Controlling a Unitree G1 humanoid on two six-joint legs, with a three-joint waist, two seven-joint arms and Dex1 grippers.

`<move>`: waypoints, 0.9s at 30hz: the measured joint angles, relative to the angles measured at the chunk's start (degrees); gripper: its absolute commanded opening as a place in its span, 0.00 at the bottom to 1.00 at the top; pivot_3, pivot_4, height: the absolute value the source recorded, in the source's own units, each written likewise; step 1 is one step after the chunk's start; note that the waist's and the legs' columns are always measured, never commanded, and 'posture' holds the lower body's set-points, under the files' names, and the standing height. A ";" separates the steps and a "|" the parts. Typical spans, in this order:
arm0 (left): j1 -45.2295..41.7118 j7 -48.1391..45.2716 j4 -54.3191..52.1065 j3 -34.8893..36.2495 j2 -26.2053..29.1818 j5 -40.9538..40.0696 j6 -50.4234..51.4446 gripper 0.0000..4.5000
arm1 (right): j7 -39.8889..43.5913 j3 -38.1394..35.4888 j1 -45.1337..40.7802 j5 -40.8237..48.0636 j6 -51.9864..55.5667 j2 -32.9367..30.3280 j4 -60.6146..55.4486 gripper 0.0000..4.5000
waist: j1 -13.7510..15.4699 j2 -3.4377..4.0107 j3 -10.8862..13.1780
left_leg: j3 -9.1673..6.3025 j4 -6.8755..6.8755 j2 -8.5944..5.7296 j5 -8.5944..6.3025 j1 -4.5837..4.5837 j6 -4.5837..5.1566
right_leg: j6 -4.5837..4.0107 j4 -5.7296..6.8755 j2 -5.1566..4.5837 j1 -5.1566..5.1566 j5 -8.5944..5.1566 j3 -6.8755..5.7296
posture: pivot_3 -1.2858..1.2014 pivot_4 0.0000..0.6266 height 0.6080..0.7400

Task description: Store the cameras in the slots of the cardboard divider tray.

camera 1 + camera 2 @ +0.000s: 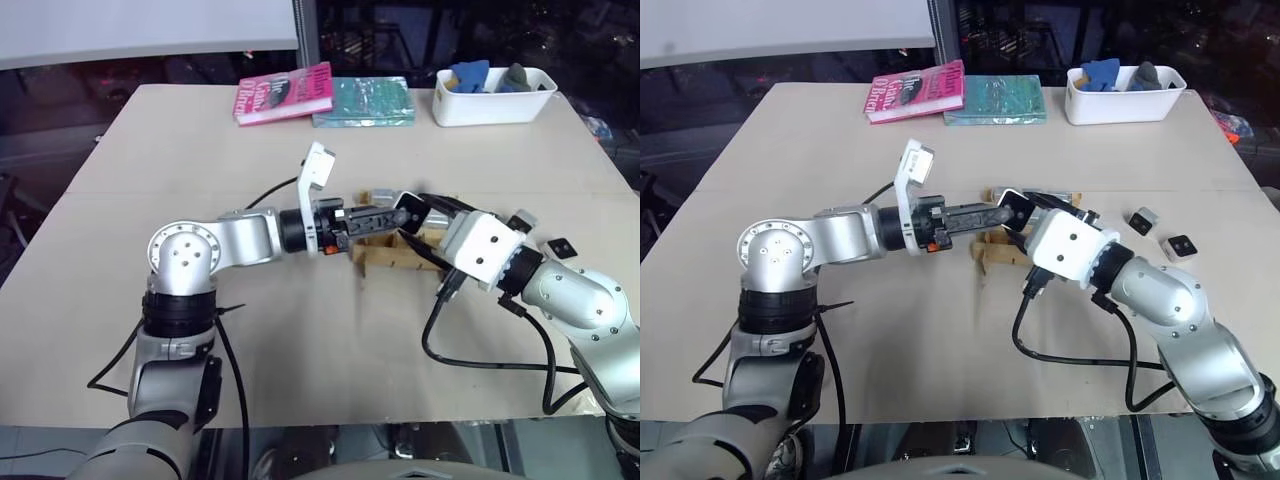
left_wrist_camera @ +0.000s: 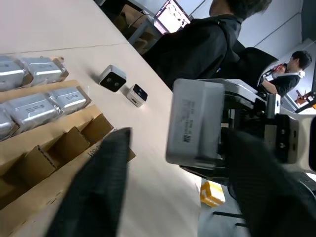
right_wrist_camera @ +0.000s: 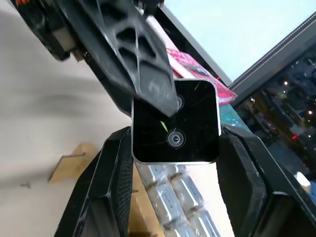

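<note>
Pinching a small, rigid, light camera (image 3: 175,121) by its smooth sides above the cardboard divider tray (image 1: 385,255), the right claw (image 3: 173,148) meets the left claw (image 1: 385,217), closing on the same block.

I am counting three loose cameras (image 1: 1021,211): one held between the arms, two lying on the worktop (image 1: 940,330). I am also seeing one cardboard divider tray (image 1: 992,252), two books (image 1: 917,91), one white bin (image 1: 1124,100).
</note>
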 measured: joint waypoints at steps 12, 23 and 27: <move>-1.14 -10.18 1.90 -2.13 4.94 12.48 -6.29 0.16 | -0.75 -4.63 6.31 3.65 2.87 5.47 -2.00 1.00 | 0.12 0.01 0.00 | -0.01 -0.06 -0.02 0.00 -0.02 -0.01 | -0.01 -0.02 0.15 -0.01 -0.01 -0.07 | 0.52 0.24 1.00; -10.29 -50.12 17.78 -23.56 11.89 47.60 -36.23 0.16 | 1.06 -31.78 27.29 31.29 9.93 7.15 -12.31 1.00 | -0.12 0.06 0.02 | 0.11 -0.04 -0.03 -0.02 0.00 0.03 | -0.01 -0.02 0.27 -0.02 -0.01 0.08 | 0.52 0.24 1.00; -16.31 -58.72 28.34 -28.40 8.21 57.79 -48.46 0.16 | -2.33 -33.95 34.85 37.65 4.58 3.83 -12.37 1.00 | 0.10 0.03 0.04 | 0.08 -0.04 -0.08 -0.04 -0.05 0.08 | 0.00 -0.07 0.31 -0.02 -0.01 0.04 | 0.52 0.24 1.00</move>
